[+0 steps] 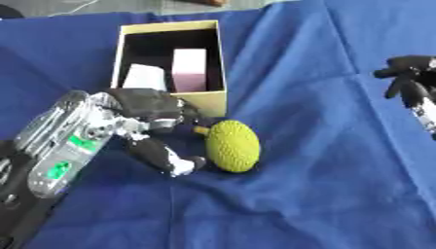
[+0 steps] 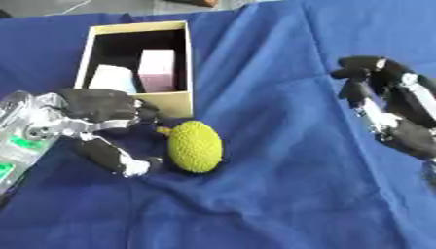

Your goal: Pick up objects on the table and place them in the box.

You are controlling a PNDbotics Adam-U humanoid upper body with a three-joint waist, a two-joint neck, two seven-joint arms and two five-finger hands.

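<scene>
Blue cloth [image 1: 340, 160] covers the whole table, rumpled in spots, and the box [image 1: 216, 58] sits open toward the far left with a pale block [image 1: 144, 76] and a pinkish block [image 1: 190, 69] already inside. So part of the job looks done, and what's left out on the cloth is the ball [image 1: 232, 146], a yellow-green knobbly thing lying just in front of the box's near corner. The left hand [image 1: 153, 116] is right up against it on its left side: thumb low and stretched toward the underside of the ball, fingers curled over near the little stem end by the box wall. Honestly I can't tell whether those fingers actually touch the ball or just sit beside it, since the dark fingers blur into the shadow there. The ball rests on the cloth, not lifted, so I'd call this the reach-and-grasp step, with the hand nearly wide open and holding nothing yet. The right hand [image 2: 383, 97] hangs well off to the right with fingers loosely bent, holding nothing, basically idle. Next move, as I see it: close around the ball, lift it clear of the box's near wall, and carry it the short hop back over the rim. That ball is rounded and could roll away if nudged off-centre, and free space in the box looks tight.
</scene>
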